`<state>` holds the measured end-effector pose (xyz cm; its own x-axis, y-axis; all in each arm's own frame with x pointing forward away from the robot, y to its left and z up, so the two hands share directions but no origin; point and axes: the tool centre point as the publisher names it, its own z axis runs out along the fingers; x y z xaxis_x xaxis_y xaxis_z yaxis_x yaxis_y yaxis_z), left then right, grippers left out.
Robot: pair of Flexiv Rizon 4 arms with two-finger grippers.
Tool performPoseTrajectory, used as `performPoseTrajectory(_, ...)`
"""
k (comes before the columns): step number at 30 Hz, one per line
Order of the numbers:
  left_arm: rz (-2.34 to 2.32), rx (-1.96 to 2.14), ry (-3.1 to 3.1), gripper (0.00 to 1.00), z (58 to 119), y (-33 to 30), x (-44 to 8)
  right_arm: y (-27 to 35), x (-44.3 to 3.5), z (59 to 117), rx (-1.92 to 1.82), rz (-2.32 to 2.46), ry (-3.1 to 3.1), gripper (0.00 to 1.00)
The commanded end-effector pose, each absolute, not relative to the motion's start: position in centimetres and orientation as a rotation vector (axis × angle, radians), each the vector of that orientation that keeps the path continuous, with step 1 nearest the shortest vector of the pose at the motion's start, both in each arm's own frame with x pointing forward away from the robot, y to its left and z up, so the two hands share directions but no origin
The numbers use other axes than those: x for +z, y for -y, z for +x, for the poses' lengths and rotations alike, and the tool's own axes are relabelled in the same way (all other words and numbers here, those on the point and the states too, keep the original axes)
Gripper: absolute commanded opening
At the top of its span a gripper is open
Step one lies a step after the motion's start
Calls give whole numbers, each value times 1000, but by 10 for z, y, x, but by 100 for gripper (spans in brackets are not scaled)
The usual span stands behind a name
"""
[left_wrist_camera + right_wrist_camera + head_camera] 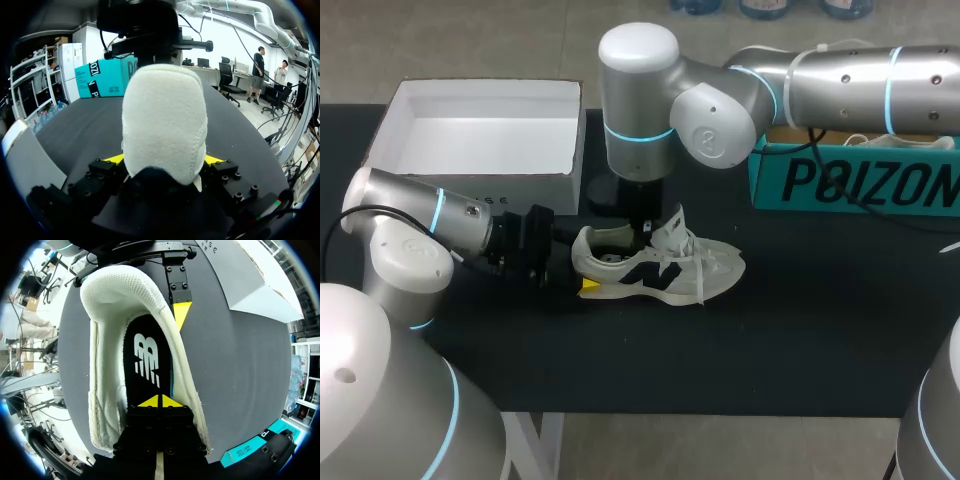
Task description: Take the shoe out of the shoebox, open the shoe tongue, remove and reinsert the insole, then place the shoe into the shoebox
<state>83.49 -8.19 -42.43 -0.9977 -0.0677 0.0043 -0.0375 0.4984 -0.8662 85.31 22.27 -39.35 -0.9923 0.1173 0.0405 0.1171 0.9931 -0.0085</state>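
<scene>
A white sneaker [665, 268] with a black side logo lies on the black table, toe toward the right. My left gripper [582, 274] holds its heel [165, 120], one yellow fingertip [114, 159] pressed against each side. My right arm comes down from above, and its gripper [160, 401] is shut, tips together inside the shoe's opening over the black insole [147, 357]. I cannot tell whether the tips touch the insole. One finger of the left gripper [180, 307] shows against the outside of the heel. The open white shoebox [390, 115] stands empty at the back left.
A teal box [850, 185] stands at the back right, behind the right arm. The shoebox's front wall [510, 190] is close behind the left arm. Bare black table lies in front of the shoe.
</scene>
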Motion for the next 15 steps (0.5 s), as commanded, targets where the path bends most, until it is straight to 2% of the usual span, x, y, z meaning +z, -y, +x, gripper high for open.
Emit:
performPoseTrajectory(1,-95,-1557,-2691,0,835,82,-425,-225,-396,859,-4,-185,3091,2)
performPoseTrajectory(2,-95,-1557,-2691,0,835,82,-425,-225,-396,859,-14,-185,3092,14)
performPoseTrajectory(4,-95,-1557,-2691,0,835,82,-425,-225,-396,860,-19,-183,3092,22)
performPoseTrajectory(9,-95,-1557,-2691,0,835,82,-425,-226,-400,861,-33,-188,3082,22)
performPoseTrajectory(15,-95,-1557,-2691,0,835,82,-425,-230,-405,859,-37,-171,3071,26)
